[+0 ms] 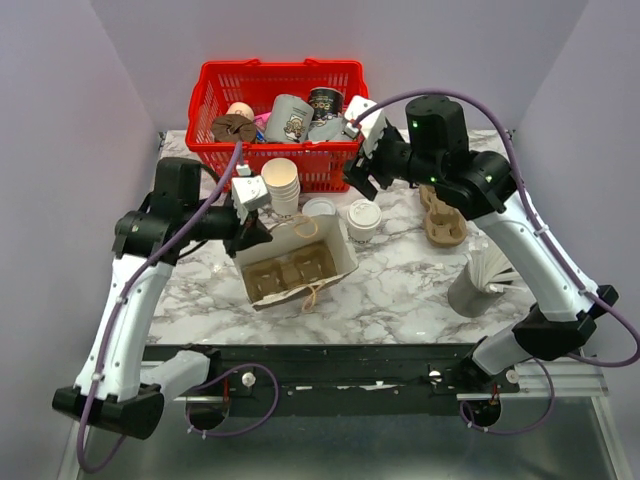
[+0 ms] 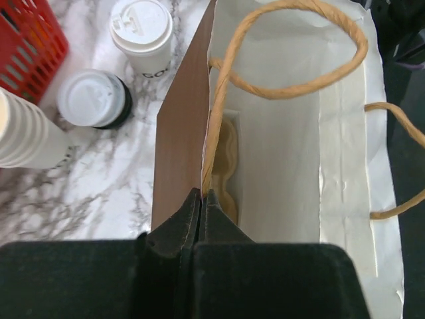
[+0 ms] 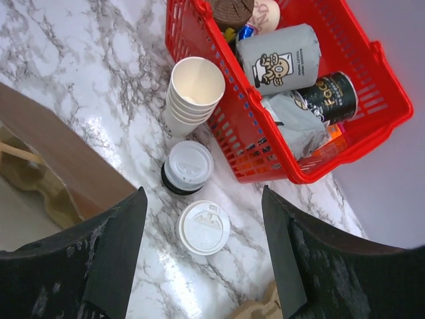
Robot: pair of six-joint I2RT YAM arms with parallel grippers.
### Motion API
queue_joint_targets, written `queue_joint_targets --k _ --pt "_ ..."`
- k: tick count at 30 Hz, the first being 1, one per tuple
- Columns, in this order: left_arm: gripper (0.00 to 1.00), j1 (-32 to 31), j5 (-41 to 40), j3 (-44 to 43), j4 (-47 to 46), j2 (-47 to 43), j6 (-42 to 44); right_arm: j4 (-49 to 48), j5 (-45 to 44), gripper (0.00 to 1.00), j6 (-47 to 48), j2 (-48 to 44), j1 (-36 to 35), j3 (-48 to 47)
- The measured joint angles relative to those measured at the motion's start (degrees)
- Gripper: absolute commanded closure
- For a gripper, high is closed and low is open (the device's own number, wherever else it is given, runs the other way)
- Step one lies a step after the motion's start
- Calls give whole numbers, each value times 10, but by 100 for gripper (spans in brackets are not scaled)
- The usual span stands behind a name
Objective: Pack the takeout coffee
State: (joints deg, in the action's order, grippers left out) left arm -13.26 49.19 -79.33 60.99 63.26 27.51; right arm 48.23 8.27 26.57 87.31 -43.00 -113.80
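The takeout coffee (image 1: pixel 363 220) is a white paper cup with a white lid (image 3: pixel 203 227), upright on the marble right of the paper bag (image 1: pixel 340 250). My right gripper (image 1: pixel 362 165) hangs open above it; in the right wrist view the lidded cup shows between the spread fingers (image 3: pixel 119 252). My left gripper (image 2: pixel 201 196) is shut on the bag's upper wall edge (image 2: pixel 179 133), brown outside and white inside. The bag lies open with a pulp cup carrier (image 2: pixel 229 166) inside. In the left wrist view, the coffee (image 2: pixel 141 30) stands beyond the bag.
A black cup with a white lid (image 1: pixel 320 208) and a stack of nested paper cups (image 1: pixel 281 185) stand left of the coffee. The red basket (image 1: pixel 215 90) with mugs is behind. A spare pulp carrier (image 1: pixel 443 215) and a grey holder (image 1: pixel 478 285) sit at right.
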Motion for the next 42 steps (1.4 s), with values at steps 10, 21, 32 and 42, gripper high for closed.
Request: queue_joint_targets --k 10,21,32,42 --pt "100 -14 -57 62 61 -188 159 -24 -48 24 -20 -1 31 55" --pt "100 -18 -90 125 143 -327 324 -36 -57 24 -32 -7 37 86" --pt "100 4 -41 164 157 -429 428 -31 -13 24 -40 -37 37 163" --pt "100 37 25 159 166 -449 418 -11 1 0 -60 -17 44 231"
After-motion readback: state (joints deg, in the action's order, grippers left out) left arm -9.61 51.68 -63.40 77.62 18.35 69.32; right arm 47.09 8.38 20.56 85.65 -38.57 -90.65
